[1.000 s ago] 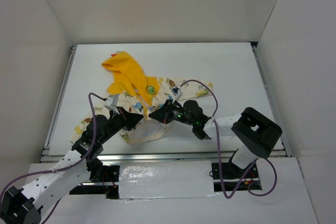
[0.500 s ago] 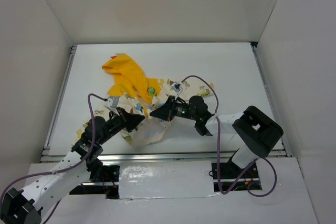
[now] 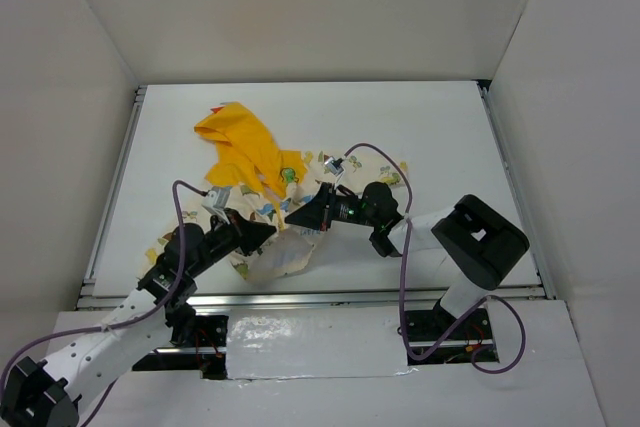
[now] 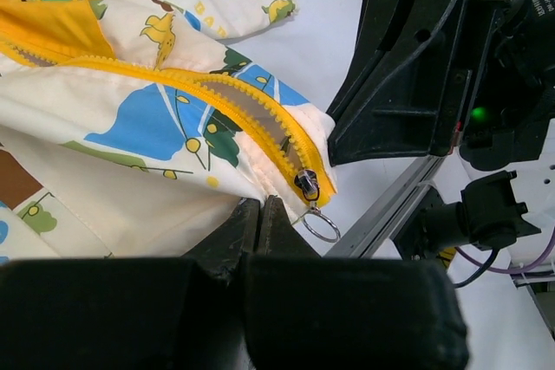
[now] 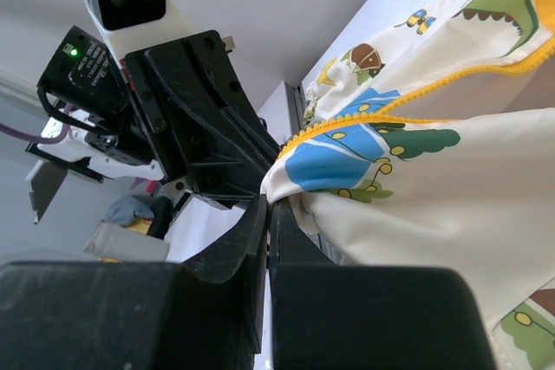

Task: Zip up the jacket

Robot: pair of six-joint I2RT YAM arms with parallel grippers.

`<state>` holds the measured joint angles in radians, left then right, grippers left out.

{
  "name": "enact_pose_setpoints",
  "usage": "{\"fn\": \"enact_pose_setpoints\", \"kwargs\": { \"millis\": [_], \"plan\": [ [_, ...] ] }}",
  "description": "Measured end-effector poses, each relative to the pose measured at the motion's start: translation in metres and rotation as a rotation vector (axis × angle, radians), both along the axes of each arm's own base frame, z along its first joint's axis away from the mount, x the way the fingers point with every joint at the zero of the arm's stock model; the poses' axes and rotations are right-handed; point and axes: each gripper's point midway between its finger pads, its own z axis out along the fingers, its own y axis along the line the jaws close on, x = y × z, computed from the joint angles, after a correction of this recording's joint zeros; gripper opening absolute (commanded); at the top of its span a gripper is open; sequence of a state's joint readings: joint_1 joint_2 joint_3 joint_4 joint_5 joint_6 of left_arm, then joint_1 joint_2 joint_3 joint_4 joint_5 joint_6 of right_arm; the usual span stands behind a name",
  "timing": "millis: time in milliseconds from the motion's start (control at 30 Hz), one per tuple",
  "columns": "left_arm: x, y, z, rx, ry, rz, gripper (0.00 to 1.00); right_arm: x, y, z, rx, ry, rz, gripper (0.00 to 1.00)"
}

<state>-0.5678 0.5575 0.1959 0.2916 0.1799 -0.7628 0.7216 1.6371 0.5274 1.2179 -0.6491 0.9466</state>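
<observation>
White bench [image 3: 420, 127] inside a plain white-walled box, with both arms reaching in from the near edge. Closest part of the jacket [image 3: 262, 209] is its bottom hem, bunched up right between the two arms. Left fingers [image 4: 260, 207] are pressed together on the cream fabric at that hem. The zipper slider [image 4: 307, 184] sits just beside their tips, and its little metal ring pull [image 4: 322, 225] dangles next to them. Right fingers [image 5: 267, 207] are clamped on the hem corner too, coming at it from the opposite side, so the two sets of tips end up pretty much nose to nose. Slider is at the very bottom of the yellow zipper teeth [image 4: 217, 84], and the teeth gape apart a bit just past it. Further out from both fingers there's the green dino patch [image 3: 288, 174]. Beyond that the yellow hood [image 3: 235, 137] is flopped on the bench, the farthest bit from either set of fingers.
</observation>
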Motion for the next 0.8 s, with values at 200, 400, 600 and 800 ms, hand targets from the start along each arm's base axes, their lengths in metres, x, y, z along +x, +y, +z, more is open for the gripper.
{"fn": "enact_pose_setpoints", "kwargs": {
  "millis": [200, 400, 600, 800],
  "plan": [
    [-0.001, 0.007, 0.009, -0.024, -0.036, 0.034, 0.0, 0.007, -0.003, -0.002, -0.037, -0.019, -0.05, 0.0],
    [-0.003, 0.01, 0.022, -0.073, -0.073, 0.045, 0.0, 0.01, -0.005, -0.006, -0.073, -0.029, -0.075, 0.0],
    [-0.006, 0.006, 0.017, -0.085, -0.087, 0.015, 0.0, 0.007, -0.004, -0.01, -0.068, -0.008, -0.05, 0.0],
    [-0.011, 0.002, 0.02, -0.096, -0.108, -0.022, 0.0, 0.006, 0.002, -0.016, -0.061, 0.048, -0.008, 0.0]
  ]
}}
